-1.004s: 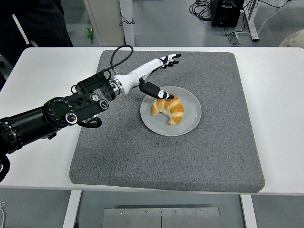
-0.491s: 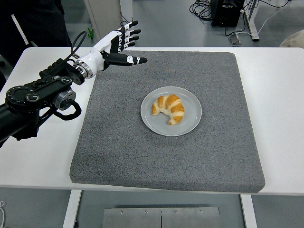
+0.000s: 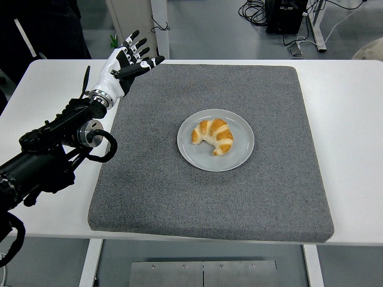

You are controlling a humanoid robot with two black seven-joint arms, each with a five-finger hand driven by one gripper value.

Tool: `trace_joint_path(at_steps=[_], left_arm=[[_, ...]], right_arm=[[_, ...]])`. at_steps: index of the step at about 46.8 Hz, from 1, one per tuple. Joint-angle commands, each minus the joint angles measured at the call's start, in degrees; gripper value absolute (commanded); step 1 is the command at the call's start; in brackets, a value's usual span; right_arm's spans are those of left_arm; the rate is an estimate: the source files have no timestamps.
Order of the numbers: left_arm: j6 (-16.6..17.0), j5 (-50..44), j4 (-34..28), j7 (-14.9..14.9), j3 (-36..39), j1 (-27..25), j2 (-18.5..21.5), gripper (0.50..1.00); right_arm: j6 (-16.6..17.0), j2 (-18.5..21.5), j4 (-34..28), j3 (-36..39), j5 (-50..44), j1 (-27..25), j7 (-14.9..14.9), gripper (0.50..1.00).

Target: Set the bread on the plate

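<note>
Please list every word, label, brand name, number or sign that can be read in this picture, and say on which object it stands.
None can be read.
The croissant, the grey plate, the grey mat and the white table carry no print.
The left hand shows only black and white patches, no letters.
The black equipment on the floor is too small to show any label.

The left arm [image 3: 54,146] comes in from the left edge and slants up across the table's [image 3: 353,119] left side toward its far-left corner. Its white and black left hand [image 3: 127,63] is lifted near the far edge, fingers [image 3: 139,43] spread and pointing up and away, thumb out to the right, holding nothing.
</note>
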Motion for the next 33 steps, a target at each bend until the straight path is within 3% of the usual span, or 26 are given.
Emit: trace_joint_path(at_steps=[1,21,24,28,33], left_arm=[[0.3,-0.7,1.9,0.0,-2.0,-0.2,-2.1,0.971],[0.1,-4.3,6.5,-1.4,-11.2,0.3,-3.4,0.969],[-1.3,-4.3,7.3,-2.4,-12.5,0.3,-3.4,0.969],[-6.0,-4.8,9.0,-3.1,-13.9,0.6,-3.4,0.969],[-7.3,-6.1,11.5,-3.1,-14.3,0.7,-3.5,0.969]], right_arm=[[0.0,0.0,0.0,0.0,0.0,0.0,0.0,1.000],[0.0,0.0,0.1,0.1,0.0,0.3,0.0,1.000],[0.0,0.0,0.1,0.2,0.0,0.4,0.0,1.000],[0.0,0.0,0.1,0.0,0.0,0.5,0.0,1.000],[0.0,0.0,0.1,0.0,0.0,0.4,0.0,1.000]])
